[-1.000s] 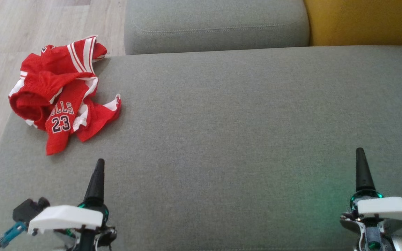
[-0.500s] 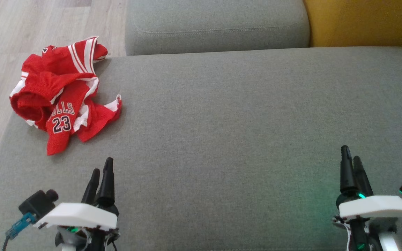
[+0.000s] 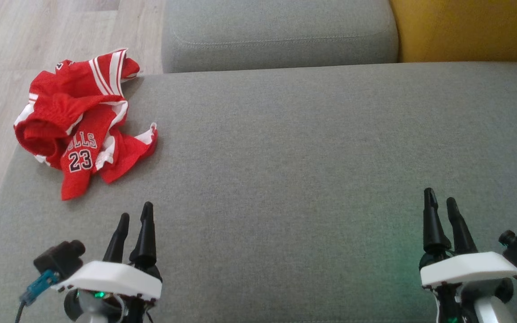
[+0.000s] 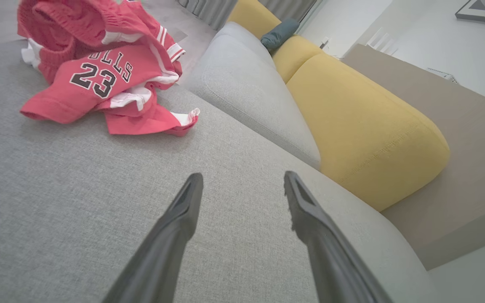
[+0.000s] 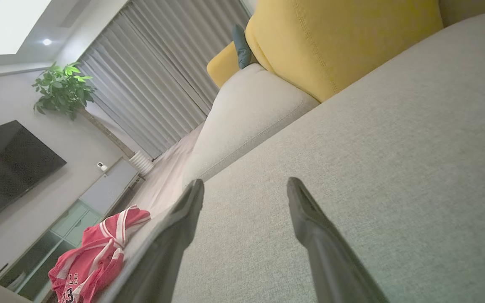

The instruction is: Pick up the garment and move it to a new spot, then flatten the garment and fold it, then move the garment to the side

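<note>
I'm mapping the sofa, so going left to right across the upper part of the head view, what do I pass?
jersey → grey cushion → yellow cushion

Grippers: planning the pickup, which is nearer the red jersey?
The left gripper: the red jersey lies just ahead of it; the right gripper sits far across the seat.
</note>
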